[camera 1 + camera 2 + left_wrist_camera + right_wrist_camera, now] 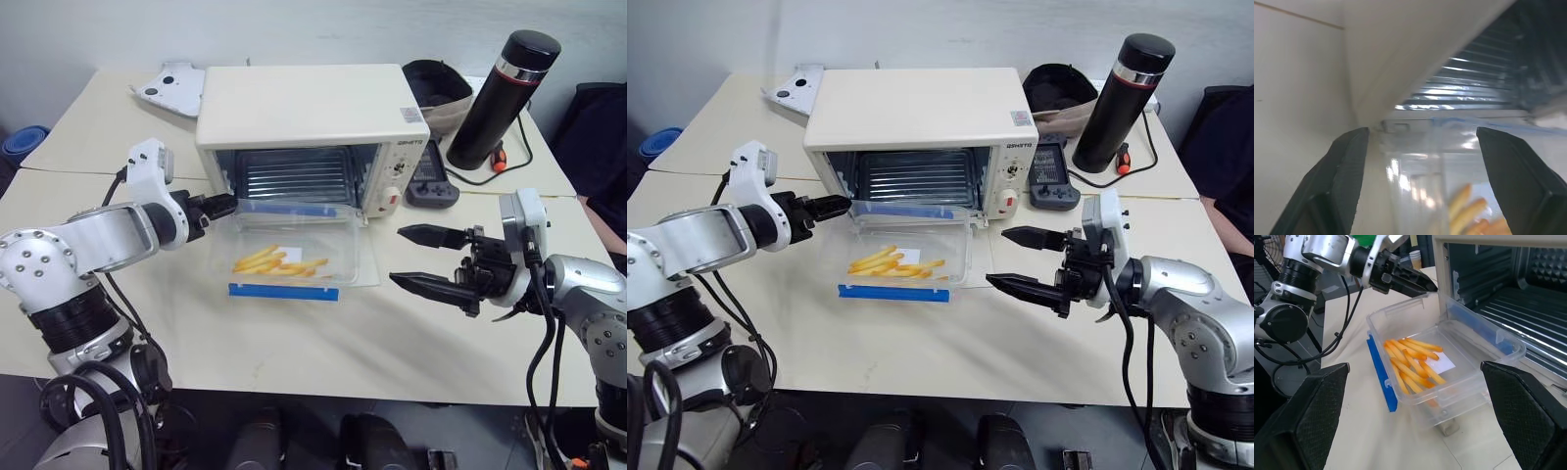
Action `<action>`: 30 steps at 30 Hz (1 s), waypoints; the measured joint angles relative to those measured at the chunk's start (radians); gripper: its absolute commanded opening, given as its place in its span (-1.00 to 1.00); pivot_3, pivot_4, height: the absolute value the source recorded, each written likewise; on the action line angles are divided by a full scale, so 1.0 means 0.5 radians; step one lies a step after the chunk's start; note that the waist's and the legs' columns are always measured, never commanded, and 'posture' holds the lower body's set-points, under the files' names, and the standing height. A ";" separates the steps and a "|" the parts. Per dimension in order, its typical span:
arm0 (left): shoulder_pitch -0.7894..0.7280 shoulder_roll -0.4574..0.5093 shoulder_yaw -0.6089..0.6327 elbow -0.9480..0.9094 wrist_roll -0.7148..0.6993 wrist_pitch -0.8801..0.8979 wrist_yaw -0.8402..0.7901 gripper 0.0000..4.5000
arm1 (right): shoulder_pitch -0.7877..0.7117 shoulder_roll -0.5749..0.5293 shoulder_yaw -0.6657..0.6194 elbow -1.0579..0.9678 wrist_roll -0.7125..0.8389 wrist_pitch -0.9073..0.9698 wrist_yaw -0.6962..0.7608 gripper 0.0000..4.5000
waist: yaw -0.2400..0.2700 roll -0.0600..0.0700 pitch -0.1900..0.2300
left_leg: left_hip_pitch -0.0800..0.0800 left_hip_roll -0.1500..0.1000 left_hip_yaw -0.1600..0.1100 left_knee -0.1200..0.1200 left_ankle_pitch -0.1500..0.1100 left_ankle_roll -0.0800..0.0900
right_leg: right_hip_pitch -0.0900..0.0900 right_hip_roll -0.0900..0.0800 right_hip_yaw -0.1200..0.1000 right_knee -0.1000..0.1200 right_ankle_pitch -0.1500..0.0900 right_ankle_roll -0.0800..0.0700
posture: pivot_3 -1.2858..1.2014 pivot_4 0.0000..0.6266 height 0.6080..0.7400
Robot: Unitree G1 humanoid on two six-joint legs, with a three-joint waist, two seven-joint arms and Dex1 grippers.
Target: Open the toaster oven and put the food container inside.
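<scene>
1. Left gripper (223,205) jaws parted, holding nothing, at the food container's (290,257) far left corner.
2. Right gripper (1024,260) jaws spread wide, empty, just beside the container's right side.
3. Container resting on the lowered door of the toaster oven (304,108), not yet inside.
4. Risk: one-sided push from the left could skew it and jam a corner against the opening.
5. Risk: uneven lift could tip out the fries (1411,360).

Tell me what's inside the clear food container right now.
Yellow-orange fry-like sticks lie loose in the food container, over a white patch on its floor. What the patch is cannot be told.
</scene>
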 measured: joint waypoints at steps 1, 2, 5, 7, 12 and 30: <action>0.053 0.076 0.016 -0.020 -0.067 -0.011 -0.088 0.59 | 0.007 -0.009 -0.001 0.001 0.000 0.000 -0.001 1.00 | -0.003 0.000 0.000 | 0.000 0.000 0.000 0.000 0.000 -0.001 | 0.000 0.000 0.000 0.000 0.000 0.000 | 0.03 -0.52 1.00; 0.095 0.150 0.029 -0.030 -0.113 -0.024 -0.160 0.59 | 0.010 -0.018 -0.002 0.001 0.000 -0.001 -0.002 1.00 | -0.008 0.000 0.000 | 0.000 0.001 0.000 -0.001 0.001 -0.002 | 0.000 0.001 0.000 0.000 0.000 0.000 | 0.03 -0.52 1.00; 0.264 0.424 0.157 -0.044 -0.133 -0.144 -0.486 0.59 | 0.007 -0.045 0.000 0.006 0.000 0.000 -0.003 1.00 | -0.013 0.000 0.000 | 0.002 0.001 0.000 -0.001 0.003 -0.004 | 0.000 0.002 0.001 0.000 -0.001 -0.002 | 0.03 -0.52 1.00; 0.407 0.564 0.251 -0.042 -0.077 -0.280 -0.795 0.42 | -0.003 -0.063 0.009 0.009 0.005 0.007 0.012 0.83 | -0.014 0.000 0.000 | 0.002 0.001 0.001 -0.002 0.003 -0.004 | 0.000 0.002 0.001 0.000 -0.001 -0.002 | 0.03 -0.52 1.00; 0.947 0.863 0.315 -0.365 0.060 -0.493 -1.867 -0.17 | 0.035 -0.141 0.053 -0.004 0.062 0.083 0.107 0.19 | -0.011 0.001 0.000 | 0.002 0.000 0.001 -0.008 0.002 -0.005 | 0.001 0.000 0.001 -0.015 -0.002 -0.003 | 0.03 -0.52 1.00; 1.272 0.663 -0.859 -0.622 1.594 -1.672 -2.459 -1.00 | 0.004 0.295 0.812 0.133 -0.768 -0.295 -0.181 -0.98 | -0.019 0.010 0.003 | 0.000 0.003 0.001 -0.006 -0.001 0.000 | -0.001 -0.001 -0.001 -0.012 -0.001 -0.005 | 0.03 -0.52 1.00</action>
